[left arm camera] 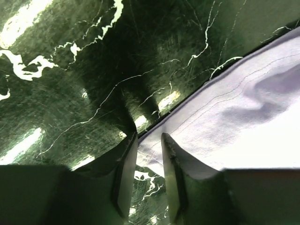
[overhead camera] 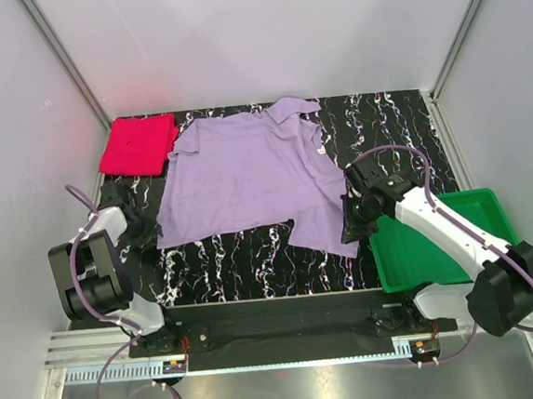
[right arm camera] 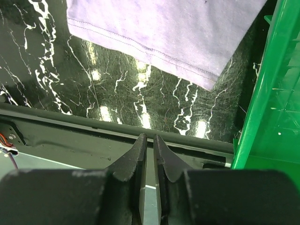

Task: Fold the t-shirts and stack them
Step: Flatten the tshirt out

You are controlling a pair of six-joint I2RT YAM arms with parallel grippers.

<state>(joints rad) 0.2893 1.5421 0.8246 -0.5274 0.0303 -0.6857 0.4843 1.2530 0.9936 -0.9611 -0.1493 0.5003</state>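
Purple shirt (overhead camera: 246, 173) lies spread flat on the surface (overhead camera: 226, 268), collar at the right end and hem at the left, so its long axis runs left to right. Pink shirt (overhead camera: 138, 145) is a folded square, far beyond the left claw (left arm camera: 148, 138) and apart from the purple one's far hem corner.

Left claw is low at the purple shirt's near-left hem corner. Its jaws are narrowly apart and the hem edge shows right in the gap at the tips. The rest of the cloth spreads off to the claw's right and ahead. Can't tell if the cloth is pinched yet or just lying under the tips.

Right claw (right arm camera: 150, 137) has its jaws all but together with nothing between them. The near sleeve lies ahead of it and isn't touched in the wrist view. The green tray (overhead camera: 454, 206) is close on its right.

Key relation: the left arm is at the near hem corner, the right arm is nearest the near sleeve. The left one is already on the cloth, while the right has to part its jaws and reach forward to the sleeve. My guess at the step is taking the near hem corner and the near sleeve to fold the near side over toward the far side. The purple shirt isn't folded yet and nothing is stacked. The risk is a one-layer or slipped pinch at the left corner.
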